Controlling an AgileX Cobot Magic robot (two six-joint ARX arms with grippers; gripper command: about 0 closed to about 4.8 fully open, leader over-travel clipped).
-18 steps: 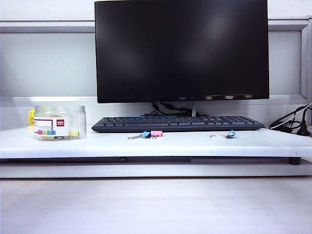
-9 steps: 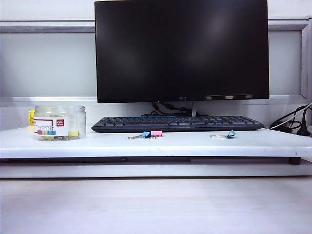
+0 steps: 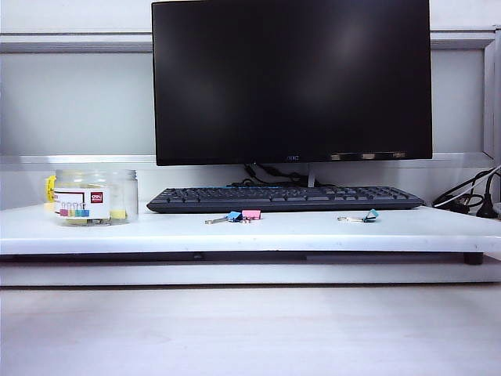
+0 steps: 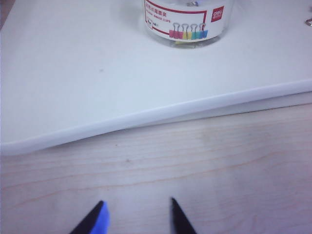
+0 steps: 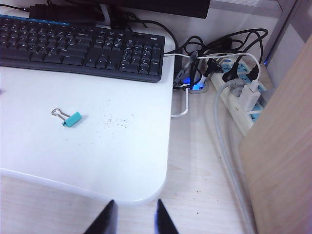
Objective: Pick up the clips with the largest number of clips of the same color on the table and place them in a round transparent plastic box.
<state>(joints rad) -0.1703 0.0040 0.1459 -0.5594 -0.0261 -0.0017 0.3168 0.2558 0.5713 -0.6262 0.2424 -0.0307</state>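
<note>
You have the round transparent plastic box [image 3: 96, 198] at the left end of the white board [image 3: 313, 232], and through its wall you can make out yellow clips [image 3: 117, 214] lying on its floor, though the exact count is hard to read from here; what looks like one more yellow clip [image 3: 50, 189] shows just behind the jar's left side, so check that before you call the job finished. The left gripper [image 4: 136, 217] hangs over the bare wood in front of the board's edge, jaws parted a little and holding nothing, with the labelled jar [image 4: 187, 22] well ahead of it. The right gripper [image 5: 134, 214] sits off the board's rounded near corner, jaws likewise slightly apart and empty, and the teal clip [image 5: 72, 119] lies on the board between it and the keyboard [image 5: 80, 48]. Leave that one alone, as well as the blue clip [image 3: 233, 217] and pink clip [image 3: 251, 214] in front of the keyboard: none is the colour you want. If the yellow piece behind the jar is loose, go in with the left arm, come around the jar without nudging it, and pinch the clip's body, not the wire handles.
</note>
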